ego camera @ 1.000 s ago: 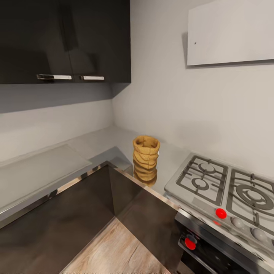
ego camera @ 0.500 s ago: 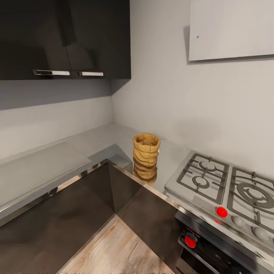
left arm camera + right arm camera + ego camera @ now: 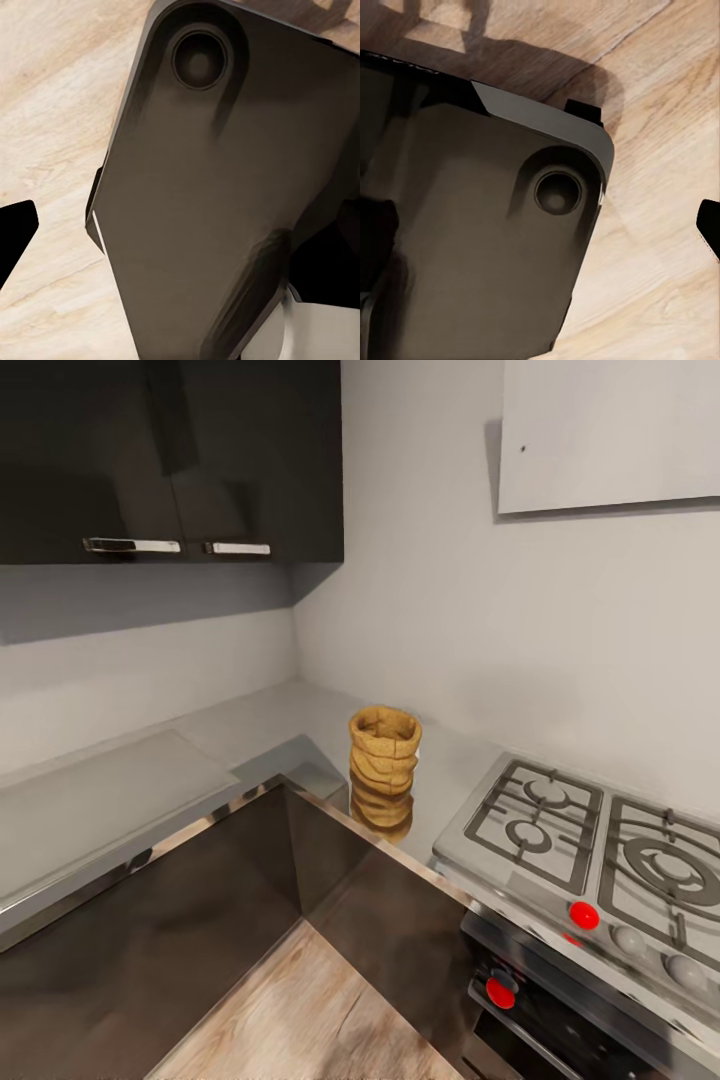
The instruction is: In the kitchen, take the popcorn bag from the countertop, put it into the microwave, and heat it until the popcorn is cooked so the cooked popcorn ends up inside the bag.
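Kitchen corner. Grey L-shaped worktop [image 3: 250,735] over dark cabinets [image 3: 180,920]; wall cabinets [image 3: 170,460] above. Hob [image 3: 590,850] on worktop's right run. Bag [image 3: 384,768] upright near worktop's inner front corner, just left of hob. Wrist views: dark robot base [image 3: 225,187] over wood floor [image 3: 52,112]; fingers' state cannot be told.

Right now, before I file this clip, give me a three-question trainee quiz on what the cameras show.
1. True or false: the popcorn bag lies on its side on the gas hob.
2. Multiple choice: the bag stands on the A) wooden floor, B) countertop, C) hob grate.
3. Fill in: the hob's front carries red ____.

Key: 1 false, it stands upright on the countertop beside the hob. 2 B. 3 knobs.
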Tool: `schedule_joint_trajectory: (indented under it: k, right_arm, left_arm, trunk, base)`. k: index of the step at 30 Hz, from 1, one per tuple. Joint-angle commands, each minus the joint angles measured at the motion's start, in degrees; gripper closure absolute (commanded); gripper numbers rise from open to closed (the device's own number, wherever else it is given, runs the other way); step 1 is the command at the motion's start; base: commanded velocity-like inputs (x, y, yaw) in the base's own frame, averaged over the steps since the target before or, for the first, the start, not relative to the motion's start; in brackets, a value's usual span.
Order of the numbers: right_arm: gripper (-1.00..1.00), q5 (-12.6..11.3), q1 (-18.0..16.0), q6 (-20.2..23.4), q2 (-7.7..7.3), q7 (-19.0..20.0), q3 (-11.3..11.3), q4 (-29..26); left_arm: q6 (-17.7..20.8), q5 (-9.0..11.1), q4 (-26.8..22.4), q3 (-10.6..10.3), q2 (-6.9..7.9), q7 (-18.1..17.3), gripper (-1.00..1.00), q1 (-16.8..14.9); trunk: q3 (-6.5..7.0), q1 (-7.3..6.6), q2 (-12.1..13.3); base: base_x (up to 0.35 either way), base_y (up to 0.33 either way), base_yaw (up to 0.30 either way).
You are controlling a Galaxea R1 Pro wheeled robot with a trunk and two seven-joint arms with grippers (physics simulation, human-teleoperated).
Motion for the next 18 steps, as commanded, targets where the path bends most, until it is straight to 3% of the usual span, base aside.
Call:
schedule_joint_trajectory:
  k: [1,9,11,13,14,15,16,18]
  right_arm:
    - [-1.0,0.4,-0.1,-0.4,-0.15,0.1,-0.5,0.2]
    - [-1.0,0.8,-0.1,0.2,-0.43,0.7,-0.5,-1.5]
    - [-1.0,1.0,-0.1,0.6,0.72,1.0,-0.3,-7.2]
    - [-1.0,2.8,-0.1,3.3,2.98,1.6,2.3,-13.8]
    - [-1.0,4.1,-0.1,6.5,4.44,2.6,4.7,-18.2]
    - [-1.0,4.9,-0.1,11.4,6.38,5.0,7.7,-24.3]
    - [-1.0,5.1,-0.1,13.7,7.12,6.7,9.0,-27.3]
    - [-1.0,5.4,-0.1,21.7,9.15,13.4,12.5,-36.8]
  left_arm:
    - [-0.1,0.0,0.0,0.4,-0.03,0.1,-1.0,0.0]
    - [-0.1,-0.3,0.0,0.2,-0.11,0.0,-1.0,0.0]
    - [-0.1,-0.4,0.0,0.2,-0.11,0.1,-1.0,0.0]
    - [-0.1,-0.4,0.0,0.2,-0.15,0.1,-1.0,0.0]
    - [-0.1,-0.4,0.0,0.2,-0.13,0.1,-1.0,0.0]
    - [-0.1,-0.4,0.0,0.3,-0.12,0.1,-1.0,0.0]
    - [-0.1,-0.4,0.0,0.3,-0.12,0.1,-1.0,0.0]
    - [-0.1,-0.3,0.0,0.3,-0.12,0.1,-1.0,0.0]
  trunk:
    - [-0.05,0.0,0.0]
    - [-0.05,0.0,0.0]
    - [-0.05,0.0,0.0]
    - [-0.05,0.0,0.0]
    - [-0.05,0.0,0.0]
    - [-0.05,0.0,0.0]
    - [-0.05,0.0,0.0]
    - [-0.05,0.0,0.0]
  base:
    - [0.0,0.0,0.0]
    - [0.0,0.0,0.0]
    - [0.0,0.0,0.0]
    - [0.0,0.0,0.0]
    - [0.0,0.0,0.0]
    - [0.0,0.0,0.0]
    - [0.0,0.0,0.0]
    - [0.0,0.0,0.0]
